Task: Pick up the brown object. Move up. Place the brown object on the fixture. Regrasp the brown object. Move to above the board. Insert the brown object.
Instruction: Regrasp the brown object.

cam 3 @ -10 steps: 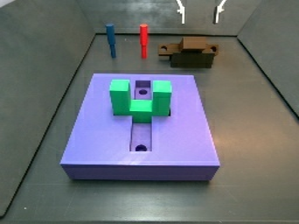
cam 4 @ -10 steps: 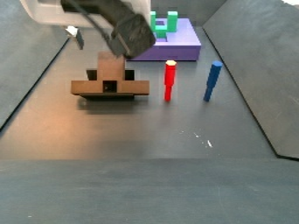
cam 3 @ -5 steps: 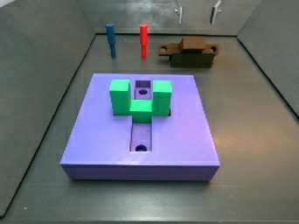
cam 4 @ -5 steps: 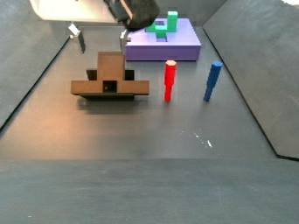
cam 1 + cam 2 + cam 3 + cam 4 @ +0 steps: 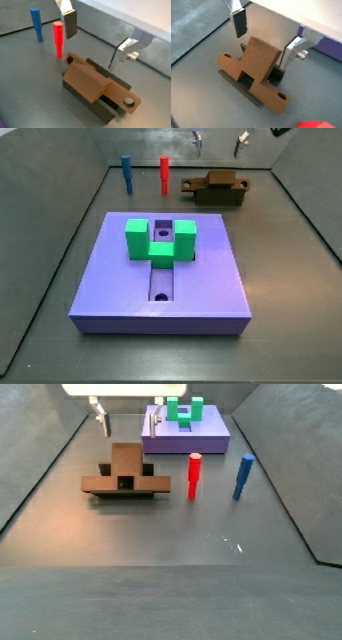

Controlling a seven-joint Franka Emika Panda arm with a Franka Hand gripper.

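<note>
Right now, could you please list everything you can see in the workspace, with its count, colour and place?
Board: one, lavender-purple, on the floor, slot with round holes along its middle.
Green block: one, green, U-shaped, on top of the board.
Brown object: one, mid-brown, resting on the fixture.
Fixture: one, dark olive-brown, on the floor beyond the board.
Red peg: one, red, upright beside the fixture.
Blue peg: one, blue, upright beside the red peg.
End effector: one, silver fingers with dark pads, open, empty, raised above the brown object.
</note>
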